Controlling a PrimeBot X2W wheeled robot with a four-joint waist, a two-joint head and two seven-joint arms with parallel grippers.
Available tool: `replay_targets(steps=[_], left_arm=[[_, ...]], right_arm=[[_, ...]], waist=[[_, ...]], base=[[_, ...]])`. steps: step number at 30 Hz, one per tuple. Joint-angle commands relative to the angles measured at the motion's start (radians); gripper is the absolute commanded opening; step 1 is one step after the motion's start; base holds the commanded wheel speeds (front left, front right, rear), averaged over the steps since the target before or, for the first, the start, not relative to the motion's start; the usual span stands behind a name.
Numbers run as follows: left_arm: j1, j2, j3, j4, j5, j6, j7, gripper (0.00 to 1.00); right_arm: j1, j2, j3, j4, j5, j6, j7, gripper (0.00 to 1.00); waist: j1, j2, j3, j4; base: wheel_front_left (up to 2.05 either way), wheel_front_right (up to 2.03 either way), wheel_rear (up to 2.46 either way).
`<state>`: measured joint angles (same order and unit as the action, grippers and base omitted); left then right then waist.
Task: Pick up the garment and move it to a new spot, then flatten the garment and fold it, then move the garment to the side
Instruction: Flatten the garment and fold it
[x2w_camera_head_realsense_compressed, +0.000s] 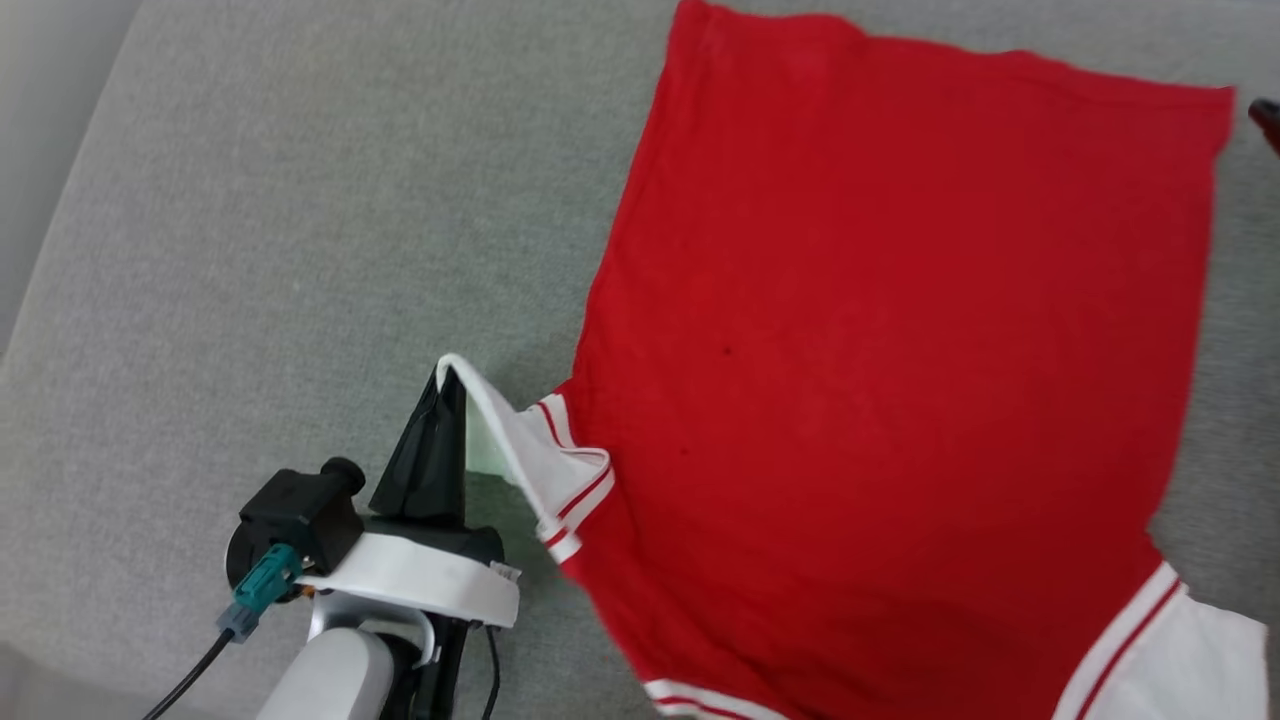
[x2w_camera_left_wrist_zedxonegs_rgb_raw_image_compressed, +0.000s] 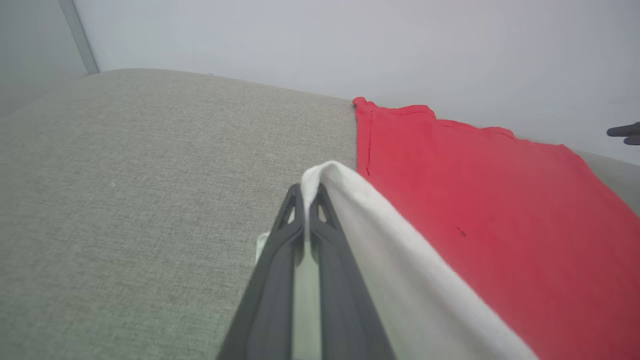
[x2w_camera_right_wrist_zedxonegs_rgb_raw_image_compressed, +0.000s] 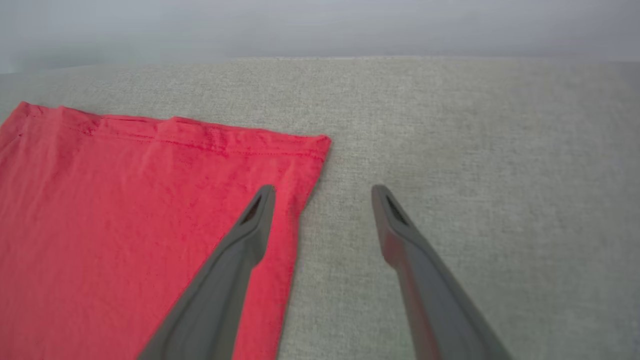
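The shirt (x2w_camera_head_realsense_compressed: 880, 350) lies spread flat on the right part of the grey fabric surface (x2w_camera_head_realsense_compressed: 300, 200), plain red side up. Its hem is at the far edge and its white sleeves are at the near end.

My left gripper (x2w_camera_head_realsense_compressed: 447, 380) is pressed together on the left sleeve (x2w_camera_head_realsense_compressed: 540, 450), pinching the white cloth between its fingertips. The sleeve is raised off the surface and drapes over the fingers (x2w_camera_left_wrist_zedxonegs_rgb_raw_image_compressed: 280, 260), while its striped cuff trails back to the red body. The right sleeve (x2w_camera_head_realsense_compressed: 1180, 650) lies flat at the near right.

My right gripper (x2w_camera_right_wrist_zedxonegs_rgb_raw_image_compressed: 322, 192) is spread wide and holds nothing. It is at the far right corner of the hem (x2w_camera_right_wrist_zedxonegs_rgb_raw_image_compressed: 310, 145). Its left finger (x2w_camera_right_wrist_zedxonegs_rgb_raw_image_compressed: 235, 260) is over the red cloth and its right finger (x2w_camera_right_wrist_zedxonegs_rgb_raw_image_compressed: 415, 260) is over bare grey fabric. I cannot tell whether either finger touches what is under it.
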<state>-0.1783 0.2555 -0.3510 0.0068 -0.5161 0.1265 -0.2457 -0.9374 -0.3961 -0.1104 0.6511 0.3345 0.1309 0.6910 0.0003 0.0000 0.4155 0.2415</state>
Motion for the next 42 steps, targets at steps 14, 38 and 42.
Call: replay_targets(steps=[14, 38, 42], left_arm=[[-0.064, -0.04, -0.004, -0.006, 0.039, -0.04, -0.019, 0.0], [0.085, 0.038, 0.082, 0.04, 0.029, 0.033, 0.033, 0.0], [0.15, 0.073, 0.109, 0.024, 0.021, 0.066, 0.068, 0.0]], right_arm=[[-0.116, 0.082, -0.117, 0.216, -0.149, 0.0, 0.302, 0.85], [0.146, -0.084, 0.218, -0.115, 0.021, 0.0, 0.156, 0.0], [0.32, -0.144, 0.25, -0.199, 0.075, 0.0, 0.163, 0.0]], waist=[[-0.0003, 0.0, 0.131, 0.092], [-0.0003, 0.0, -0.178, -0.109], [-0.0003, 0.0, -0.251, -0.171]], base=[[0.0, 0.0, 0.0], [0.0, 0.0, 0.0], [0.0, 0.0, 0.0]])
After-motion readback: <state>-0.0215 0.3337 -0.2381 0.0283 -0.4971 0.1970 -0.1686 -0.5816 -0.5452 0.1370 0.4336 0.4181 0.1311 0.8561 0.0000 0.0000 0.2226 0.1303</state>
